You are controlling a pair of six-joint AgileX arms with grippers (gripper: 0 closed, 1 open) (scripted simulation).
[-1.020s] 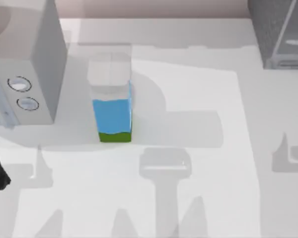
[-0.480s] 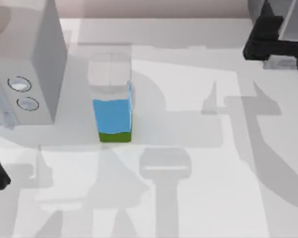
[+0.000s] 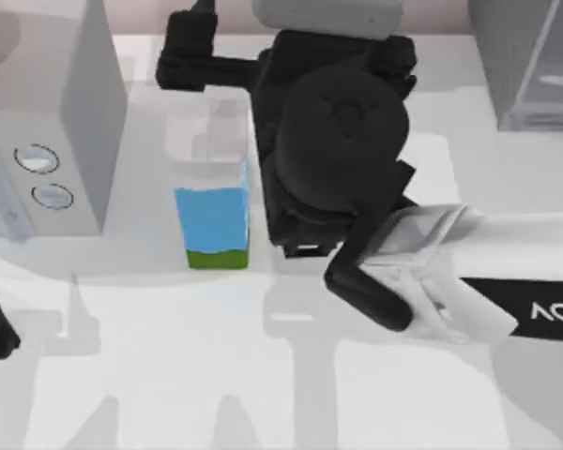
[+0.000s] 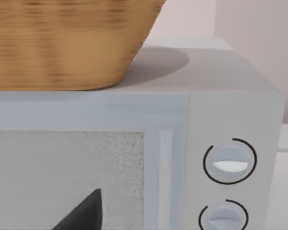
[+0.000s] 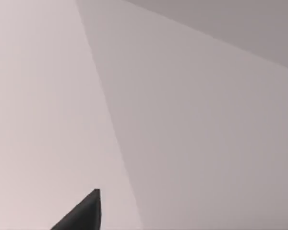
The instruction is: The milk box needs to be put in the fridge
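The right hand (image 3: 190, 45) hovers high near the bench's (image 3: 263, 375) far edge, just beyond the milk box (image 3: 214, 220); whether it is open cannot be told. The fridge (image 3: 525, 56) stands far off to its right, with bare pale bench between.

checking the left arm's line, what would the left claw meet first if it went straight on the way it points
Judging by the left wrist view, the pale grey box with two round dials: its speckled front panel fills the line ahead. Depth to it is unclear.

White table (image 3: 150, 375) — milk box (image 3: 213, 220) upright, pale box (image 3: 47, 141) left, fridge (image 3: 530, 56) far right.
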